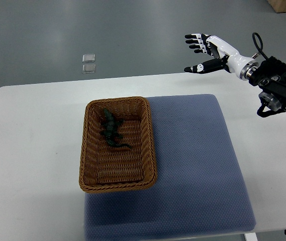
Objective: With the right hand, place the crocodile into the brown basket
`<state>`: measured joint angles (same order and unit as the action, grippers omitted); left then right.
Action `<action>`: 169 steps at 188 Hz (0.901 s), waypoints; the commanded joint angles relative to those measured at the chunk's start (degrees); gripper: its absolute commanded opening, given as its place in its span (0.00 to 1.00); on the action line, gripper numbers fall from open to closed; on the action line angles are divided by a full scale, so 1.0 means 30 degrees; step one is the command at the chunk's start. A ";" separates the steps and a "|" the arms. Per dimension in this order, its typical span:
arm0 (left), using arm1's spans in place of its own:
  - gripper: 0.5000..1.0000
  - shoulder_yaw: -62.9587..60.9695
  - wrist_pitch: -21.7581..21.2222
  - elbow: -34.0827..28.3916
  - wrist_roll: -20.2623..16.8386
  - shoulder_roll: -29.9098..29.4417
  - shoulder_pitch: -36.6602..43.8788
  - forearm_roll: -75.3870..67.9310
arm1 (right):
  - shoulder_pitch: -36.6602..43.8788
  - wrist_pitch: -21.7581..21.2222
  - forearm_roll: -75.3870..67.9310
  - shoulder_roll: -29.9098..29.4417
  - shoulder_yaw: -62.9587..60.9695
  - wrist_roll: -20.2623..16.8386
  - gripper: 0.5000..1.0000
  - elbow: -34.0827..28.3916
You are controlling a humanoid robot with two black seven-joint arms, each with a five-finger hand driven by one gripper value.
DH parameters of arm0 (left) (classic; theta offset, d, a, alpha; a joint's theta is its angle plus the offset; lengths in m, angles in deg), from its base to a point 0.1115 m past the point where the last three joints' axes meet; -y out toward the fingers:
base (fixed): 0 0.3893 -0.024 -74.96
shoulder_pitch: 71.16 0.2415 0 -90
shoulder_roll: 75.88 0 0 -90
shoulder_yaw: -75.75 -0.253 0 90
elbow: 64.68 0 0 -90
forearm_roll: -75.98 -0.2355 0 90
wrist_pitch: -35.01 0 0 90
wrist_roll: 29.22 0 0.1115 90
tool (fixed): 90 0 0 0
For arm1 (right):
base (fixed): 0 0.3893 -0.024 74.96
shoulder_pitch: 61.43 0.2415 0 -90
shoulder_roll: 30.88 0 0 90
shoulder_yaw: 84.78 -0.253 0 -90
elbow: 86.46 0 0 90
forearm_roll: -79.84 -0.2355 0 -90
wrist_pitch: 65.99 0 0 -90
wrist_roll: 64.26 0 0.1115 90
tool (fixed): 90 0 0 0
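Shows the crocodile point(111, 129) lying inside the brown basket point(151, 143), toward its far end; finds the right hand point(210, 52) empty, fingers point(195, 45) spread, well apart beyond the table point(32, 150)'s far edge; leaves seemingly nothing to place

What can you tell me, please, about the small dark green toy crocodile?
The small dark green toy crocodile looks like moulded plastic, with a bumpy back, splayed legs and a thin tail. It lies flat inside the brown wicker basket, in its far half, head towards the far rim, tail towards the near right. Only the basket floor touches it.
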<state>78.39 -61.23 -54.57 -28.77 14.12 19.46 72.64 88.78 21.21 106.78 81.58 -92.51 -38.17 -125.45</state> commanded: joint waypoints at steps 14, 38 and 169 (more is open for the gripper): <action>1.00 -0.0029 0.0000 0.0000 -0.0003 0.0000 -0.0003 -0.0001 | -0.0762 -0.0151 -0.2330 0.0510 0.0027 -0.0258 0.79 0.0020; 1.00 -0.0029 0.0000 0.0029 0.0026 0.0000 -0.0003 -0.0001 | -0.1378 -0.0209 -0.3824 0.0657 -0.0002 -0.0258 0.79 -0.0009; 1.00 0.0030 0.0000 0.0029 0.0026 0.0000 -0.0003 -0.0001 | -0.2345 -0.1411 -0.9451 0.1331 -0.0032 -0.0932 0.85 -0.0039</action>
<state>78.39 -61.23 -54.54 -28.76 14.12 19.45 72.64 81.63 17.31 78.40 85.56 -92.58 -40.97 -125.59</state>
